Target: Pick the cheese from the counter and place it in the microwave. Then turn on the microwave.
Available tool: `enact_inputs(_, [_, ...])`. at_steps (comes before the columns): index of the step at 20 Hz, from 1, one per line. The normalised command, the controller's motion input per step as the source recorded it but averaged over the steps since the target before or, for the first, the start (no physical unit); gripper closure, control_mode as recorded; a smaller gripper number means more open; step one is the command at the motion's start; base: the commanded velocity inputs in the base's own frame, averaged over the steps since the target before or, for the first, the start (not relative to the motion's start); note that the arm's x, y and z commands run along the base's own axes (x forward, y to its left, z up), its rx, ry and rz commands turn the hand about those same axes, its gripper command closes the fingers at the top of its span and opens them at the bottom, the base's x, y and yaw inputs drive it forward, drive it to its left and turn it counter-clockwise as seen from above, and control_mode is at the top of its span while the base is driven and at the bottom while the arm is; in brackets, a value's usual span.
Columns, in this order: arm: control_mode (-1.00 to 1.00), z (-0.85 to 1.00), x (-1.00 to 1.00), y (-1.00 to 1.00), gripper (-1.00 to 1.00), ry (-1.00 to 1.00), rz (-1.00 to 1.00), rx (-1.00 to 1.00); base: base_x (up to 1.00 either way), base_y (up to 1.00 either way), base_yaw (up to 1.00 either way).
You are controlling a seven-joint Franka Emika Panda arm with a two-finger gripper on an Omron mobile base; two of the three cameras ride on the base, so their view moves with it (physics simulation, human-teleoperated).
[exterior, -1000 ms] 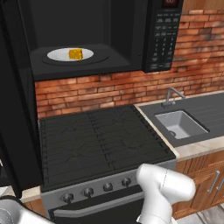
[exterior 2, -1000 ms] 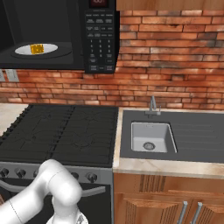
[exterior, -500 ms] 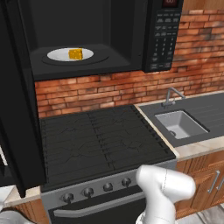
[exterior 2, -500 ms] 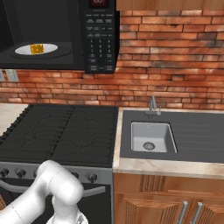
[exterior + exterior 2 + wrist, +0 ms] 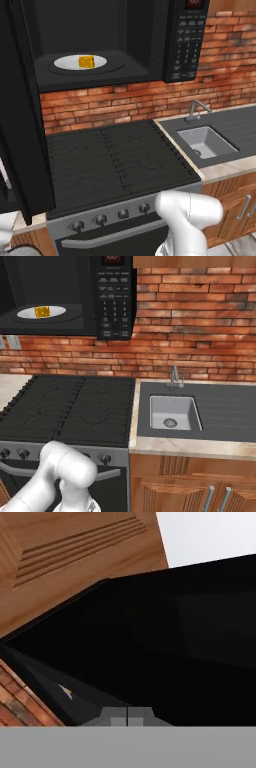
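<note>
Door point(image 5: 20, 125) nearer shut; gripper point(image 5: 127, 717) closed, empty.

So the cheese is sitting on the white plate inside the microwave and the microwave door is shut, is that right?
Not quite. The cheese does sit on the white plate inside the microwave, but the microwave door is open, swung out to the left, as the left base view shows.

Nothing can be read: the microwave point(image 5: 65, 296) button labels and red display are blurred.
</note>
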Motion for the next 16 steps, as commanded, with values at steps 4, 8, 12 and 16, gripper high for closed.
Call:
enact_inputs(4, [-1.00, 0.52, 0.00, -0.16, 1.00, 0.00, 0.18, -0.08, 0.00, 0.00, 0.00])
enact_inputs(8, [-1.00, 0.76, 0.12, -0.22, 1.00, 0.00, 0.18, -0.02, 0.00, 0.00, 0.00])
enact_inputs(12, [-1.00, 0.79, 0.11, -0.41, 1.00, 0.00, 0.17, 0.00, 0.00, 0.00, 0.00])
enact_inputs(16, [-1.00, 0.64, 0.00, -0.50, 1.00, 0.01, 0.14, 0.00, 0.00, 0.00, 0.00])
